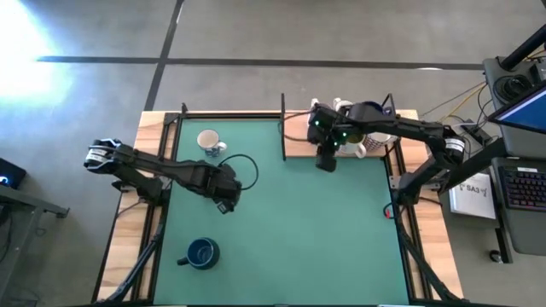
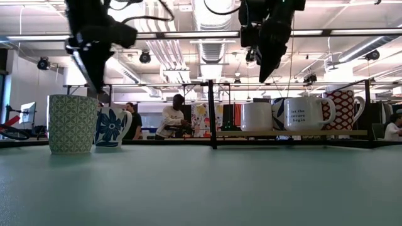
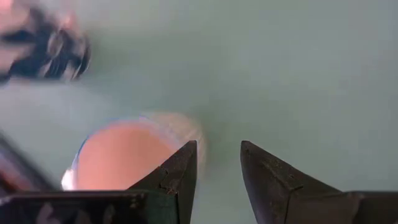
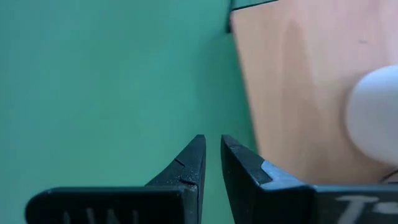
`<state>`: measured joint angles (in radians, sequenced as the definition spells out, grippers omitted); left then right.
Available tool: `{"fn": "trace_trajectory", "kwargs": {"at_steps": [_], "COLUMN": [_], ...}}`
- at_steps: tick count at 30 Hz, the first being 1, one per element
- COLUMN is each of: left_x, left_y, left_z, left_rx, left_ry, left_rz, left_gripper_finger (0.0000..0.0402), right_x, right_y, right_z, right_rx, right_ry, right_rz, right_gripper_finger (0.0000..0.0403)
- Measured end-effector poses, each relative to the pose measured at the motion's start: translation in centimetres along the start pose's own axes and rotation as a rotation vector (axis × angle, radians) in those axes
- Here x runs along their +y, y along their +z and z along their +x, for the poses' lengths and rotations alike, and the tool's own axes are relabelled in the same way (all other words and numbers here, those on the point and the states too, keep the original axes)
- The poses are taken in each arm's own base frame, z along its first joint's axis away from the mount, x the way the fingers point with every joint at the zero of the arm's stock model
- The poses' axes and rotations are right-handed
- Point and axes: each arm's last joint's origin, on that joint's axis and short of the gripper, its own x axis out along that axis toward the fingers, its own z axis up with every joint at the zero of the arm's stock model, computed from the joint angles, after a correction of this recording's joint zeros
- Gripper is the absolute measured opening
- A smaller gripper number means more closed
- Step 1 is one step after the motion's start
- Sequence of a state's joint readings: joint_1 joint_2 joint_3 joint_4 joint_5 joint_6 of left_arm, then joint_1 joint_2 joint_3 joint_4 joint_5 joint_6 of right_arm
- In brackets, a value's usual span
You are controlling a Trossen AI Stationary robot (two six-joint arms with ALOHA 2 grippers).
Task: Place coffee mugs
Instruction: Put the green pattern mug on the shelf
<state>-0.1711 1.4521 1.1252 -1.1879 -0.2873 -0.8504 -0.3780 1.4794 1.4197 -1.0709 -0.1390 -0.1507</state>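
Two coffee mugs stand upright on the green mat at the left: a white one with a blue flower (image 1: 209, 141) (image 2: 114, 127) toward the far side, and a dark-lined, green-patterned one (image 1: 202, 252) (image 2: 72, 123) near the front. Several more mugs (image 2: 306, 114) (image 1: 376, 141) stand on a wooden shelf (image 1: 299, 147) at the far right. My left gripper (image 1: 226, 203) (image 3: 219, 144) hangs open and empty over the mat between the two left mugs; its view shows a blurred mug mouth (image 3: 124, 155). My right gripper (image 1: 325, 162) (image 4: 211, 138) is shut to a slim gap, empty, above the mat beside the shelf's near edge.
A black upright post (image 2: 212, 113) and rail mark the shelf's left end. A dark cable loop (image 1: 247, 167) lies beside my left arm. A white mug (image 4: 379, 118) sits on the shelf board close to my right gripper. People (image 2: 173, 116) are in the room beyond the table.
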Motion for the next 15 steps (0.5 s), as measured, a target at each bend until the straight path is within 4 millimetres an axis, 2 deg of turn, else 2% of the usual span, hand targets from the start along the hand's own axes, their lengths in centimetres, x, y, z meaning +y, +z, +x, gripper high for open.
{"fn": "trace_trajectory", "kwargs": {"at_steps": [6,15], "left_x": [0.5,0.8], "left_y": [-0.5,-0.8], "left_z": [-0.2,0.0], "left_rx": [0.057,0.087], "left_ry": [0.042,0.074], "left_rz": [-0.004,0.011], "left_gripper_finger": [0.0107,0.0107], "right_x": [2.4,4.9], "right_y": [0.1,0.0], "right_z": [0.3,0.5], "right_rx": [0.025,0.043], "right_ry": [0.031,0.051], "right_rz": [-0.015,-0.041], "right_gripper_finger": [0.0038,0.0038]}}
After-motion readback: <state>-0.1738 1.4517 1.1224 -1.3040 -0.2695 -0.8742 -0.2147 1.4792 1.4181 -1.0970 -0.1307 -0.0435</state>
